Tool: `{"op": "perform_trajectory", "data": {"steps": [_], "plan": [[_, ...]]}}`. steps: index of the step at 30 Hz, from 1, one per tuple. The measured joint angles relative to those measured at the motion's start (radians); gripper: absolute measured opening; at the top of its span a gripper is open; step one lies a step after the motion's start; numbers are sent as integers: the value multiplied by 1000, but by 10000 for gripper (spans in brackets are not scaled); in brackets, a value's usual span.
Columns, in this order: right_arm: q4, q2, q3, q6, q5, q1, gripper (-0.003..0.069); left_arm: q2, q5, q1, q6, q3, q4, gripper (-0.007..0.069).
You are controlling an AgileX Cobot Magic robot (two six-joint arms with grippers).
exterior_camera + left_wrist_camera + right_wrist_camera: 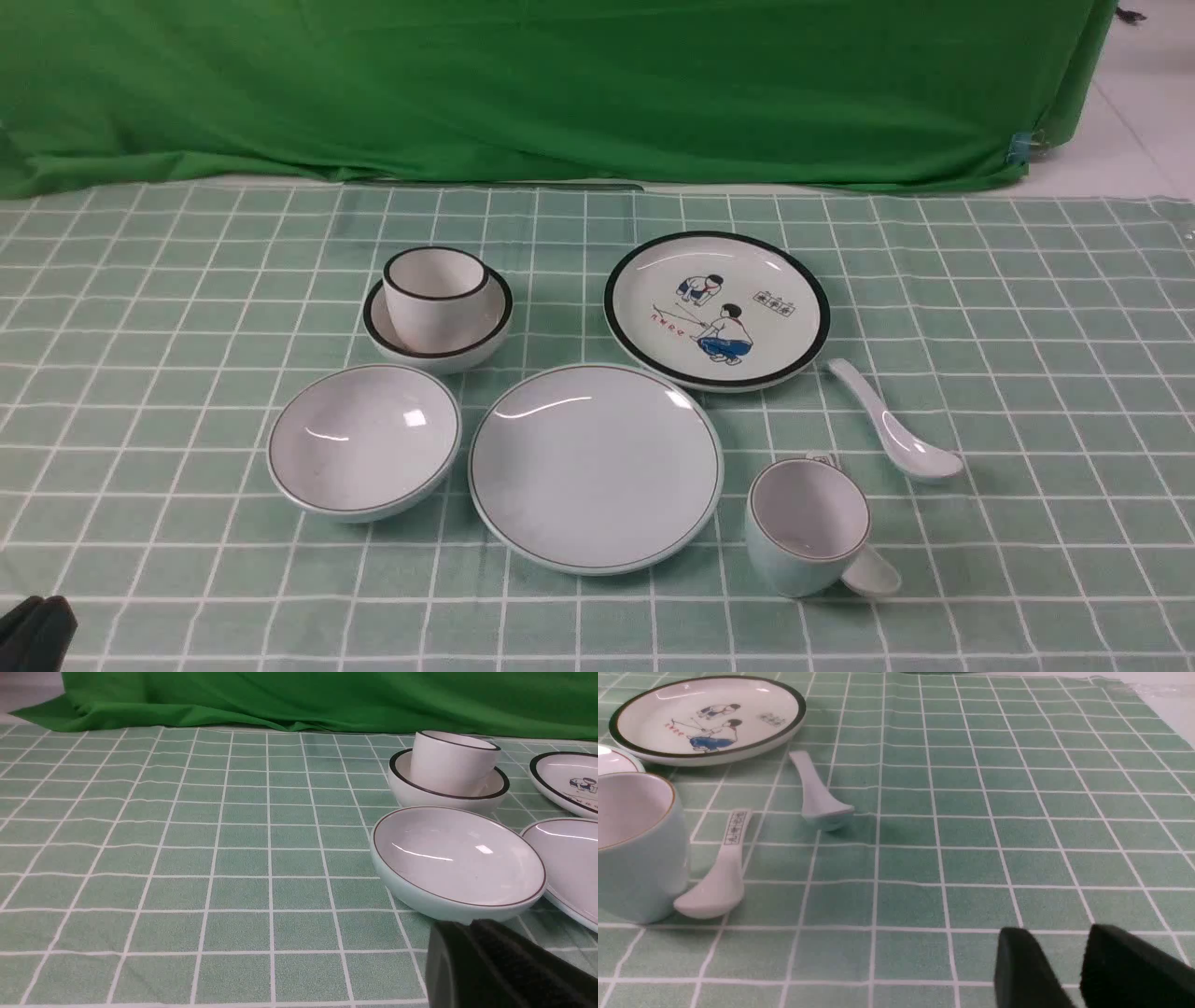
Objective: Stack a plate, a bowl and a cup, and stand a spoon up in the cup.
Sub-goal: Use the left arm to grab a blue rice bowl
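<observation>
The plain plate [595,467] lies at the middle of the table. The bowl [364,453] [458,863] stands just left of it, and the cup [808,527] [635,844] to its right. The plain spoon [896,425] [817,798] lies apart on the cloth, right of the cup. My left gripper [37,630] [469,925] is shut and empty, low at the near left, its tips short of the bowl's near wall. The front view does not show my right gripper [1057,939]. In the right wrist view it is open over bare cloth, well away from the spoon.
A black-rimmed bowl [437,341] with a black-rimmed cup [434,289] in it stands behind the pale bowl. A cartoon plate [717,310] lies at the back right. A spoon with printed characters [724,877] lies against the pale cup. A green backdrop [560,84] closes the far side.
</observation>
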Motion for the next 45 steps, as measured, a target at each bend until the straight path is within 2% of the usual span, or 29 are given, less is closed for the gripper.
{"op": "perform_trajectory", "data": {"steps": [25, 27, 32, 37, 39, 41, 45], "plan": [[0, 0, 0, 0, 0, 0, 241, 0, -18, 0, -1, 0, -5, 17], [0, 0, 0, 0, 0, 0, 241, 0, -68, 0, -8, 0, -73, 17], [0, 0, 0, 0, 0, 0, 241, 0, -245, 0, -76, 0, -465, 17], [0, 0, 0, 0, 0, 0, 241, 0, -380, 0, -135, 0, -535, 17], [0, 0, 0, 0, 0, 0, 241, 0, -328, 0, -180, -35, -514, 17], [0, 0, 0, 0, 0, 0, 241, 23, -204, -1, -182, -130, -436, 17], [0, 0, 0, 0, 0, 0, 241, 191, 98, -1, -105, -344, -320, 17]]}}
